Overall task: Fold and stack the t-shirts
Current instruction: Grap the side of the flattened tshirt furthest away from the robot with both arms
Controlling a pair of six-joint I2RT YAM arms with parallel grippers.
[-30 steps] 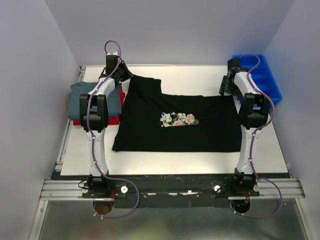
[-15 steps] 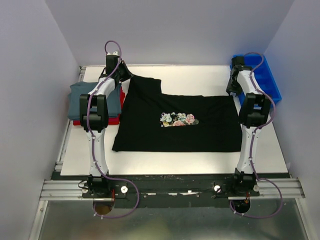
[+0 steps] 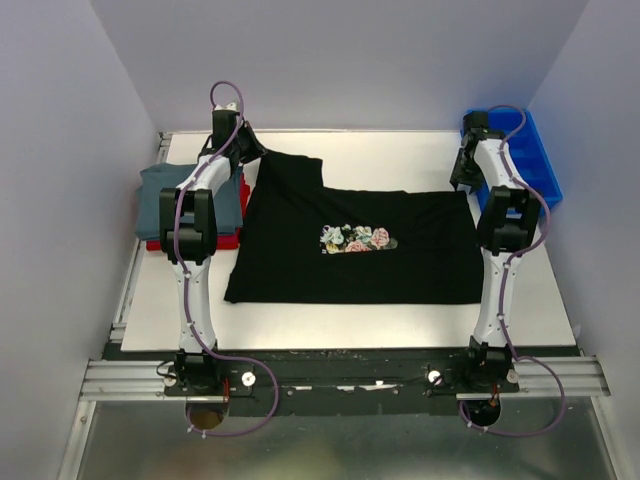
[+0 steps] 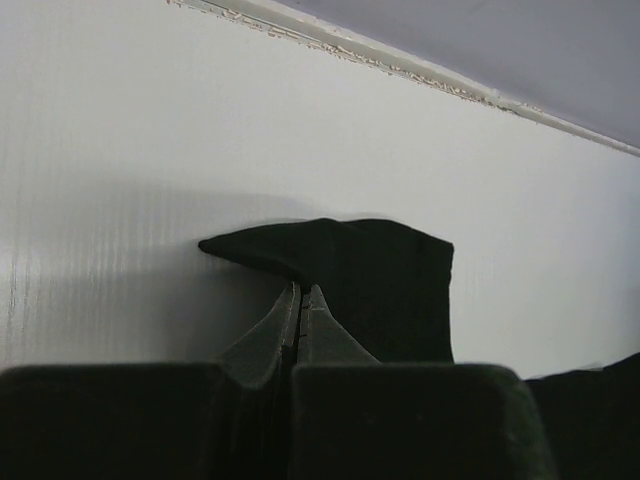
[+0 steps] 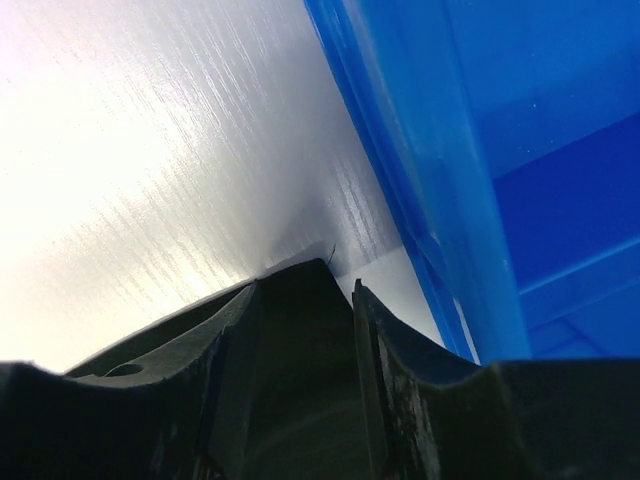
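A black t-shirt [image 3: 350, 245] with a floral chest print [image 3: 358, 239] lies spread flat on the white table [image 3: 380, 150]. My left gripper [image 3: 250, 150] [image 4: 302, 290] is shut on the shirt's far left corner, and a flap of black cloth [image 4: 370, 280] sticks out past its tips. At the far right corner, beside the blue bin [image 3: 530, 160] [image 5: 470, 130], my right gripper [image 3: 460, 178] [image 5: 305, 285] has its jaws partly open, closing on the black cloth [image 5: 300, 340]. A folded grey-blue t-shirt [image 3: 170, 195] lies on a red one [image 3: 232, 238] at the left.
The bin wall stands right next to the right fingers. The folded pile overhangs the table's left edge. Bare white table shows behind the shirt, and in a strip along its front.
The right gripper has shifted slightly toward the bin and is closing its jaws on the shirt's far right corner. The left gripper and the shirt have stayed put.
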